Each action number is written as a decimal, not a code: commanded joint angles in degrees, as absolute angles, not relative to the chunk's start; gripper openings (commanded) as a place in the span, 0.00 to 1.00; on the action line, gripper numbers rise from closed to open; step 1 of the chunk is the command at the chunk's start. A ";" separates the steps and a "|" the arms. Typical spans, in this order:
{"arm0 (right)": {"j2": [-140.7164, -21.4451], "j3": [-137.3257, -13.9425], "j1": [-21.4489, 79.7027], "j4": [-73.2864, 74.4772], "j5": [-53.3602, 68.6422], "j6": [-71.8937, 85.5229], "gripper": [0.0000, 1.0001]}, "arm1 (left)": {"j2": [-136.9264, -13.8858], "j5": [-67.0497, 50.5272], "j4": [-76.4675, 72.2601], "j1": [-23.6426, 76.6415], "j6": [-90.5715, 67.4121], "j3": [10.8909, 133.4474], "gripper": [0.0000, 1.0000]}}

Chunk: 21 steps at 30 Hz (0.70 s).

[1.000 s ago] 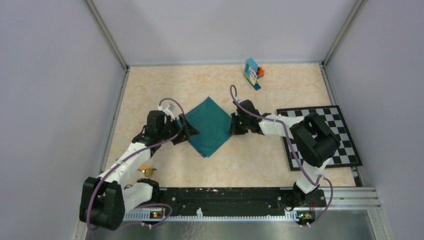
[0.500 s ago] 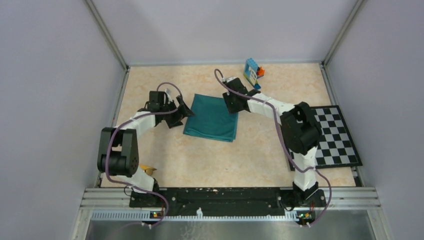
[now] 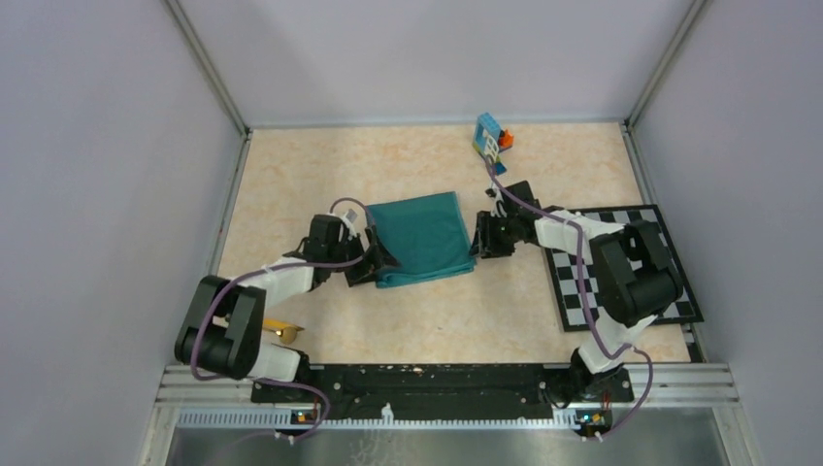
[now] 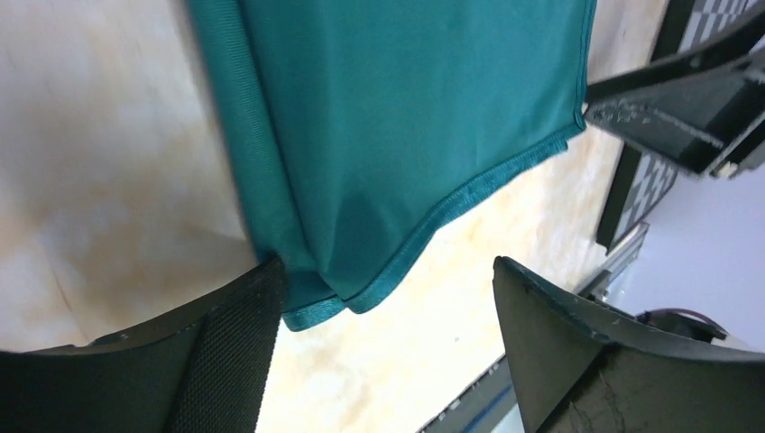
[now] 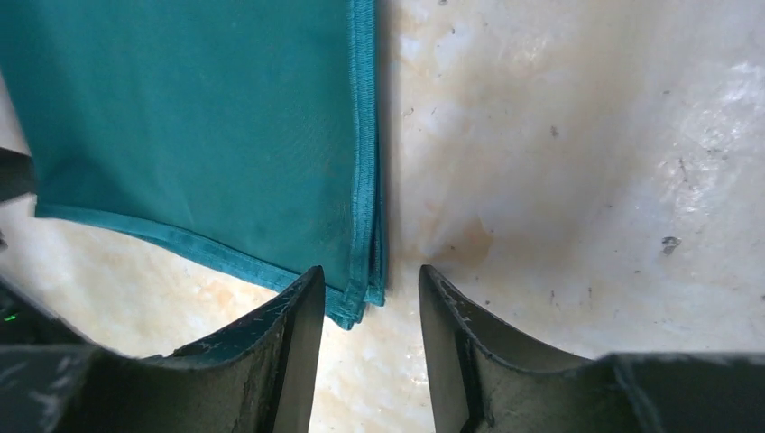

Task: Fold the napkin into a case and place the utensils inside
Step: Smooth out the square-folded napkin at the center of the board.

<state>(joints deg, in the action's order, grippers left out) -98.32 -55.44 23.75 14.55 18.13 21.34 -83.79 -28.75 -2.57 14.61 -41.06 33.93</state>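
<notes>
The teal napkin lies folded into a rectangle of stacked layers on the table's middle. My left gripper is at its near-left corner and stands open. In the left wrist view that corner of the napkin rests against the left finger, with a wide gap across my gripper. My right gripper is at the near-right corner, open. Seen from the right wrist, the napkin has its layered corner lying loose in the gap of my gripper. A golden utensil lies by the left arm's base.
Blue-orange toy blocks stand at the back, right of centre. The checkerboard mat lies at the right, partly under the right arm. Grey walls enclose the table on three sides.
The napkin went from a diamond to a folded rectangle. Both grippers moved to its near corners, and the right one opened off the cloth.
</notes>
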 commanded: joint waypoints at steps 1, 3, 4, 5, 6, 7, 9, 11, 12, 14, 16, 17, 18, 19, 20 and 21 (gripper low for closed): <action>-93.37 -52.08 20.64 11.16 23.60 24.06 0.44 | -75.49 -23.56 4.91 15.73 -41.85 29.85 0.92; -92.74 -50.68 20.11 10.55 24.33 25.20 0.45 | -72.28 -22.24 8.39 15.73 -40.80 30.96 0.94; -92.67 -50.03 19.98 10.07 24.63 25.49 0.45 | -71.36 -22.45 9.43 15.73 -40.84 31.52 0.94; -92.91 -49.56 19.77 9.54 24.65 25.75 0.46 | -70.80 -23.92 9.92 15.73 -41.24 32.03 0.93; -93.10 -49.16 19.37 8.94 24.84 26.02 0.46 | -70.49 -24.99 9.57 15.73 -41.93 32.27 0.91; -93.71 -48.94 18.81 8.29 26.23 26.41 0.46 | -70.27 -26.99 8.92 15.73 -42.93 32.22 0.89; -94.72 -48.71 18.35 6.68 28.99 27.16 0.44 | -69.79 -28.91 7.86 15.78 -44.78 31.73 0.84; -95.68 -48.21 18.34 4.59 31.85 28.13 0.44 | -68.64 -28.59 7.80 15.82 -45.65 31.00 0.78; -96.31 -48.02 18.30 3.79 32.83 28.61 0.44 | -67.88 -27.88 7.70 15.82 -45.83 30.62 0.75; -97.42 -47.82 18.37 2.74 33.78 28.73 0.44 | -67.15 -27.37 7.37 15.82 -46.18 29.89 0.64; -98.14 -48.03 18.38 2.78 33.56 28.22 0.43 | -67.44 -27.65 6.35 15.81 -46.50 29.48 0.56; -98.31 -48.11 18.39 3.00 33.33 27.71 0.43 | -67.90 -27.92 5.88 15.82 -46.73 29.26 0.54; -98.47 -48.16 18.38 3.24 33.12 27.36 0.42 | -68.11 -28.11 5.22 15.82 -46.81 29.08 0.51; -98.52 -48.24 18.38 3.51 32.89 27.10 0.42 | -68.44 -28.09 4.89 15.82 -46.75 28.95 0.49; -98.60 -48.33 18.39 3.70 32.65 26.90 0.41 | -68.87 -28.11 4.85 15.82 -46.61 28.92 0.47; -98.60 -48.38 18.37 3.81 32.47 26.76 0.41 | -69.28 -27.96 5.18 15.82 -46.37 29.03 0.45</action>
<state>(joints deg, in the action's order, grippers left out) -97.93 -47.99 18.85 5.37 31.90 27.68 -68.40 -27.46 7.29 15.79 -46.22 29.69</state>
